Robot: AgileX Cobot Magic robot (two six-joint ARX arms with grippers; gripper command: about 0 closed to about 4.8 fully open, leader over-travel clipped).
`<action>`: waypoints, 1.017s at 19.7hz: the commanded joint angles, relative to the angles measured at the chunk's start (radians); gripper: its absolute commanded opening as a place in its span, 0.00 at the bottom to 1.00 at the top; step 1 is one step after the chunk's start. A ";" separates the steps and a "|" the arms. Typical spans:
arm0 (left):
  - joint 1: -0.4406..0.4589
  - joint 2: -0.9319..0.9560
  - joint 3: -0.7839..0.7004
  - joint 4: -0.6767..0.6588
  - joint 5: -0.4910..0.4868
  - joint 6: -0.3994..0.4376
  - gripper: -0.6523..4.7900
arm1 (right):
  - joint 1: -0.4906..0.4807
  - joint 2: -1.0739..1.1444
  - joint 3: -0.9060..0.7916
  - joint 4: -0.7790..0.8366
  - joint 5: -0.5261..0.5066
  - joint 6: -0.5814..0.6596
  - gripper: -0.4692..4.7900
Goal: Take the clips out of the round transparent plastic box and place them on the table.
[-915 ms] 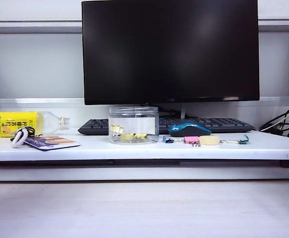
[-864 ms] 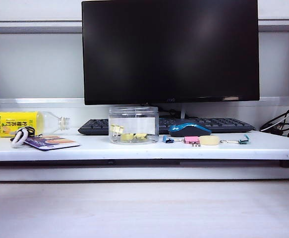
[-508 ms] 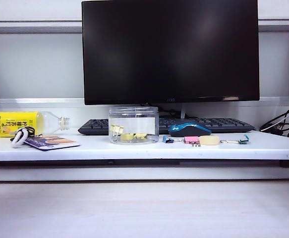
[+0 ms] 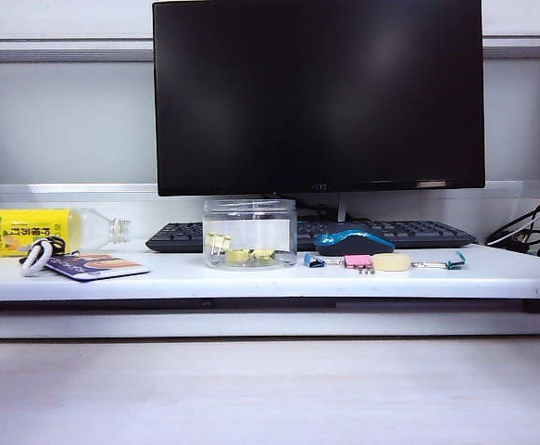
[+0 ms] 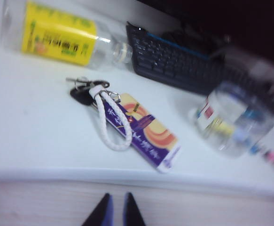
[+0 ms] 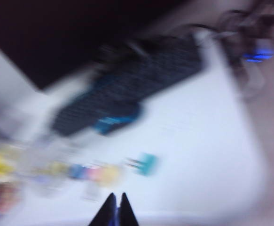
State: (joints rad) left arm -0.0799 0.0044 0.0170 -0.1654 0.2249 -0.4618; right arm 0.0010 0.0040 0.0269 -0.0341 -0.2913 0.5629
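Note:
The round transparent plastic box [image 4: 249,232] stands upright on the white table [image 4: 158,278], in front of the monitor. Several pale-yellow clips [image 4: 237,252] lie on its bottom. In the left wrist view the box [image 5: 235,120] is blurred, with yellow clips [image 5: 223,128] faintly showing inside. Neither arm appears in the exterior view. My left gripper [image 5: 116,197] hangs over the lower wood-grain surface, short of the table's front edge, its fingers slightly apart and empty. My right gripper [image 6: 116,195] is shut and empty, near the table's front edge; that view is heavily blurred.
Left of the box lie a yellow-labelled bottle [image 4: 43,230] and a key bunch with a purple card [image 4: 89,266]. Right of it are a blue mouse [image 4: 353,242], blue and pink clips [image 4: 344,262], a pale-yellow roll of tape and a teal-ended clip [image 4: 455,262]. A keyboard [image 4: 408,232] and monitor [image 4: 318,93] stand behind.

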 commanded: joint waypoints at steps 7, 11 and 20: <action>-0.018 -0.003 0.032 0.251 0.319 -0.228 0.24 | 0.006 -0.002 0.046 0.346 -0.352 0.271 0.41; -0.064 -0.003 0.095 0.288 0.318 -0.227 0.43 | 0.006 0.005 0.154 0.280 -0.355 0.201 0.42; -0.190 0.008 0.273 0.260 0.380 -0.200 0.44 | 0.008 0.385 0.459 -0.096 -0.396 0.001 0.48</action>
State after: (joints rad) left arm -0.2661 0.0055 0.2642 0.1081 0.5945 -0.6712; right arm 0.0067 0.3466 0.4583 -0.1246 -0.6598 0.5892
